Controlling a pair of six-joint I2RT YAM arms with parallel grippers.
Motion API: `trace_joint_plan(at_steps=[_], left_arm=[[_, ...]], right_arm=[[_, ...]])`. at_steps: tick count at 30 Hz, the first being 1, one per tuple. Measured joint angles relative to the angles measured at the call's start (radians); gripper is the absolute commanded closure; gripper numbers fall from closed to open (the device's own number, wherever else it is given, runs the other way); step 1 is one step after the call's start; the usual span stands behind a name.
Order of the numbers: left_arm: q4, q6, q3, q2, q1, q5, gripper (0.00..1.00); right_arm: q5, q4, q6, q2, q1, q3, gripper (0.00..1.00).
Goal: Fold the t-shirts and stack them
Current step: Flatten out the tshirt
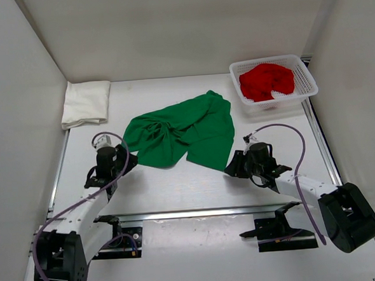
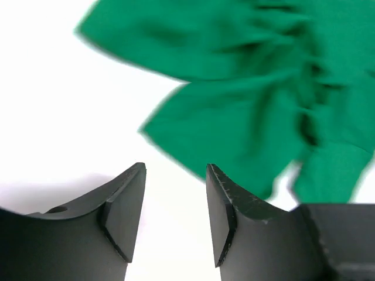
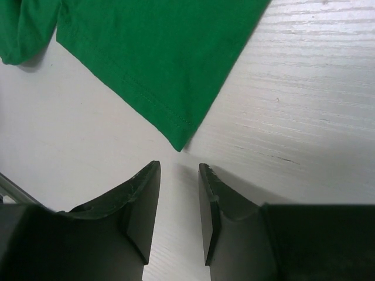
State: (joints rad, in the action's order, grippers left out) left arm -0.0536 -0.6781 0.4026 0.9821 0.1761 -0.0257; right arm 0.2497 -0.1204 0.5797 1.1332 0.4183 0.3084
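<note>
A green t-shirt [image 1: 180,131] lies crumpled in the middle of the table. A cream-white t-shirt [image 1: 85,103] lies folded at the back left. A red t-shirt [image 1: 267,80] is bunched inside the white mesh basket [image 1: 306,76] at the back right. My left gripper [image 1: 128,162] [image 2: 176,202] is open at the green shirt's left edge, nothing between its fingers. My right gripper [image 1: 235,165] [image 3: 179,205] is open just short of the green shirt's [image 3: 158,52] hemmed corner, apart from it. The green shirt [image 2: 246,105] is blurred in the left wrist view.
White walls close the table in on the left, back and right. A metal rail [image 1: 198,212] runs along the near edge by the arm bases. Bare tabletop [image 1: 178,189] lies between the two grippers.
</note>
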Motion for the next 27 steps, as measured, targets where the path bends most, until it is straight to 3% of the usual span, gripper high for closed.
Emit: trace_joint_plan(at_steps=[4,14,22,27], left_arm=[[-0.008,-0.011,-0.076,0.010,-0.066,-0.029,0.45],[0.140,-0.056,-0.042,0.246,-0.048,-0.031,0.46],[0.212,-0.086,-0.007,0.343,-0.027,-0.030,0.63],[0.212,-0.095,-0.003,0.358,-0.025,-0.030,0.86]], right_arm=[[0.008,0.000,0.000,-0.002,0.001,0.000,0.69],[0.024,-0.001,-0.008,-0.045,-0.001,-0.007,0.68],[0.034,0.000,-0.008,-0.045,-0.015,-0.007,0.68],[0.035,0.009,-0.009,-0.071,-0.037,-0.011,0.68]])
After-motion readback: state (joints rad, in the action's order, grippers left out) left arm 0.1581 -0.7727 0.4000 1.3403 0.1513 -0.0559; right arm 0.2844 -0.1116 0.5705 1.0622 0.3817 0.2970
